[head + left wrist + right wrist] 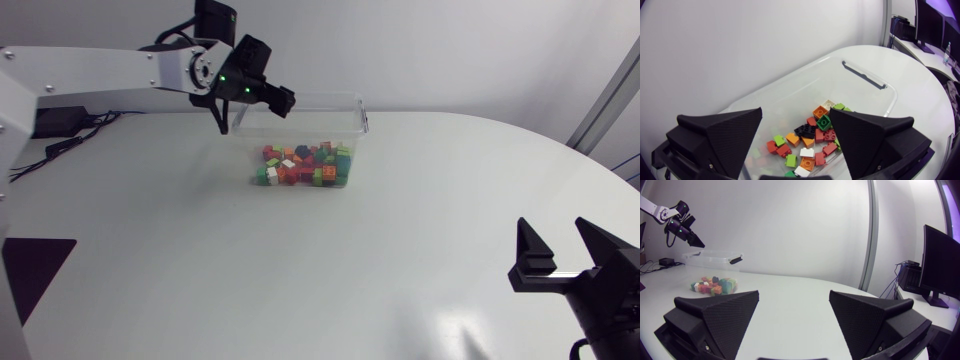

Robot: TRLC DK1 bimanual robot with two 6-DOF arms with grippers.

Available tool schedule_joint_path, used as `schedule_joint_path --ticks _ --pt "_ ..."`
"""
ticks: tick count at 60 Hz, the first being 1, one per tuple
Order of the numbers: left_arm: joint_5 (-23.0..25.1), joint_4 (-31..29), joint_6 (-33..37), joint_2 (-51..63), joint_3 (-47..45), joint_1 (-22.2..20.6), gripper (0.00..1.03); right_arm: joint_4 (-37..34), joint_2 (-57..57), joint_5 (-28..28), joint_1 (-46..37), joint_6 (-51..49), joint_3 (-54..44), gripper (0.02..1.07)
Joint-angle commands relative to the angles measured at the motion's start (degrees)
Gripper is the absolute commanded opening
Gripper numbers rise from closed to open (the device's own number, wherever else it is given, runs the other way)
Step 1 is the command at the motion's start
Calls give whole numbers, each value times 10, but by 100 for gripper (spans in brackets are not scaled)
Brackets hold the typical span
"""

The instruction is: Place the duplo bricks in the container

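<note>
Your left gripper hangs over the container's far left corner. Its two fingers are spread wide and nothing is between them. In the left wrist view you look down between the fingers into the container. The duplo bricks lie just below and a little ahead of the gripper, in a loose heap on the bottom. They are red, orange, green, white and black.

In the head view the heap sits against the container's near wall, and the bricks spread across nearly the whole width of the bottom. Every brick that you can see lies inside the container walls. None is in either gripper.

Your right gripper is well apart from the container, some way above the worktop at its near right side. Its fingers are also spread and hold nothing. From its wrist view the container stands far ahead of it and to its left.

I judge that the task is finished, or very nearly. If a brick is left, it is somewhere these views do not show. What remains for you is probably only to draw the left arm back.
</note>
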Motion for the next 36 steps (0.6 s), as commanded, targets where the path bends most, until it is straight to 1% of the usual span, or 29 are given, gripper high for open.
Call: schedule_joint_path --ticks 1,4,5,6,10,12,14,18,24,28,29,30,36 --pt "-4 32 11 -90 -47 31 99 5 -4 3 -2 -7 -12 103" --pt "-3 37 12 -132 -77 51 99 5 -4 3 -2 -7 -12 103" --pt "-4 38 12 -134 -80 52 99 5 -4 3 -2 -7 -12 103" --pt "-3 39 13 -152 -93 64 99 5 -4 3 -2 -7 -12 103" --pt "2 48 19 -190 -128 86 99 5 -4 3 -2 -8 -12 103" --pt "9 58 22 -214 -155 104 99 5 -4 3 -2 -7 -12 103" --pt "9 63 22 -222 -168 110 99 5 -4 3 -2 -7 -12 103" --pt "15 99 27 -247 -219 133 99 5 -4 3 -2 -8 -12 103" --pt "19 111 17 -280 -272 166 99 6 -4 3 -2 -7 -12 103" --pt "19 157 1 -316 -325 185 99 5 -4 3 -2 -7 -12 103" --pt "19 158 1 -317 -326 185 99 6 -4 3 -2 -8 -12 103" --pt "19 169 1 -335 -350 191 99 5 -4 3 -2 -7 -12 103" --pt "19 188 0 -384 -417 215 99 5 -4 3 -2 -8 -12 103"
